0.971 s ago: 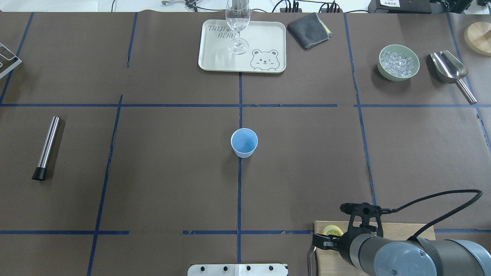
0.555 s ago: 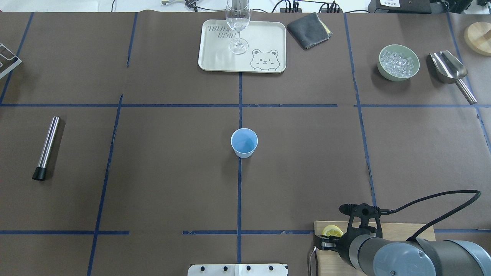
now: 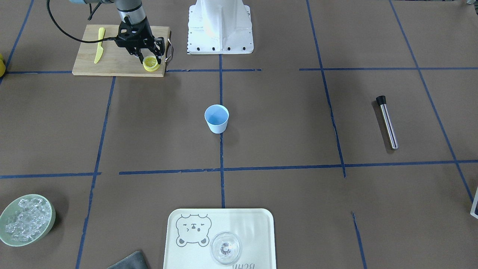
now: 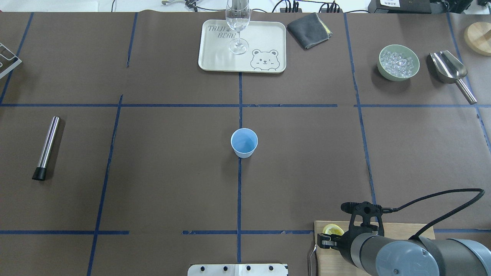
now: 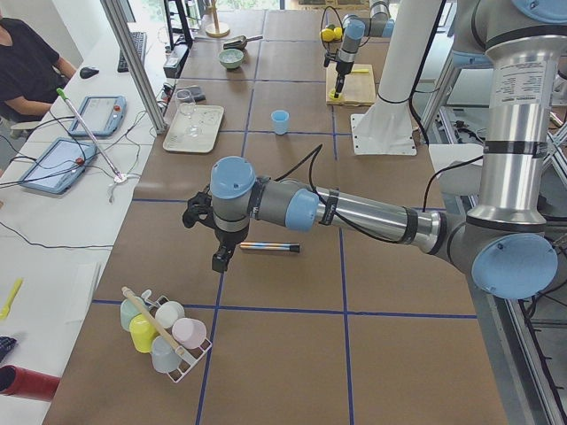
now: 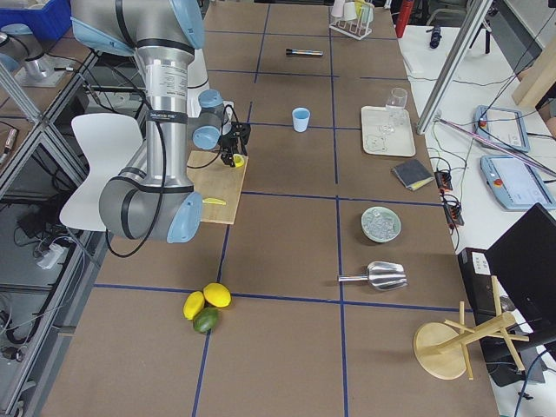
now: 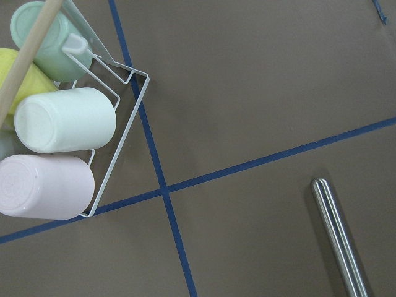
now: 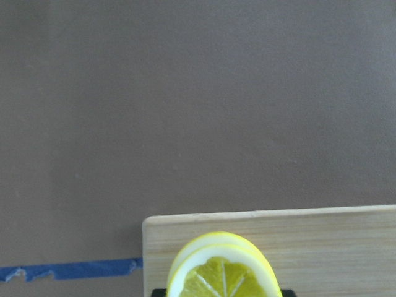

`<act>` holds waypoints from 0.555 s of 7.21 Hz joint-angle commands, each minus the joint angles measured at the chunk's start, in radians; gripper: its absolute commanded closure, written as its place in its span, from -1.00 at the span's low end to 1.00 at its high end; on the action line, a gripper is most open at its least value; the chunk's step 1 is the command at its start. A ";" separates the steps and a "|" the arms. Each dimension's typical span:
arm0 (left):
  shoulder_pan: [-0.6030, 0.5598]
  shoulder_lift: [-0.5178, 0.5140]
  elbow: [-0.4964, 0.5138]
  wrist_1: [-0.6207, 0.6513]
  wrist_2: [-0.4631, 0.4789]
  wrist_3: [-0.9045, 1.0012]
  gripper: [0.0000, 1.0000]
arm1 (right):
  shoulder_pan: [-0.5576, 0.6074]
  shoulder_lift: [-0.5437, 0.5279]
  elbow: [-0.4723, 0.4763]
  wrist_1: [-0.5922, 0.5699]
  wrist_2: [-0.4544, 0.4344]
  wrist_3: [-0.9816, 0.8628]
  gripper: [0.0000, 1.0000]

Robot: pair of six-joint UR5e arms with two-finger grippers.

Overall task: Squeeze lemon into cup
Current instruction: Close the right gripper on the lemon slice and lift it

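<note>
The lemon (image 3: 151, 63) is a yellow slice lying flat at the corner of a wooden cutting board (image 3: 112, 63), with a second slice right under it. In the right wrist view the lemon (image 8: 224, 272) fills the bottom centre. My right gripper (image 3: 152, 59) is down over the slice with a finger against each side of its rim, shut on it. The light-blue cup (image 4: 244, 142) stands upright mid-table, far from the lemon (image 4: 332, 230). My left gripper (image 5: 219, 259) hangs above the table's far left end; whether it is open or shut I cannot tell.
A yellow knife (image 3: 99, 50) lies on the board. A steel rod (image 4: 46, 147) lies at the left. A tray (image 4: 264, 38) with a clear glass (image 4: 238, 27), a grey cloth (image 4: 309, 30), a bowl of ice (image 4: 398, 62) and a scoop (image 4: 448, 67) line the far side.
The right gripper's fingers have drawn in around the lemon slice on the board. The lemon, the cup and everything else have not moved.
</note>
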 commanded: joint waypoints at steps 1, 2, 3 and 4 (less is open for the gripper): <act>0.000 0.000 -0.001 0.000 0.000 -0.001 -1.00 | 0.005 -0.007 0.021 0.000 0.002 0.000 -0.08; 0.000 -0.002 -0.001 0.000 0.000 -0.001 -1.00 | 0.010 -0.006 0.022 0.000 0.008 0.000 -0.09; -0.002 -0.003 -0.001 0.000 0.000 -0.001 -1.00 | 0.013 -0.007 0.027 0.000 0.011 0.000 -0.10; -0.002 -0.003 -0.003 0.000 0.000 -0.001 -1.00 | 0.017 -0.007 0.028 0.000 0.012 0.000 -0.12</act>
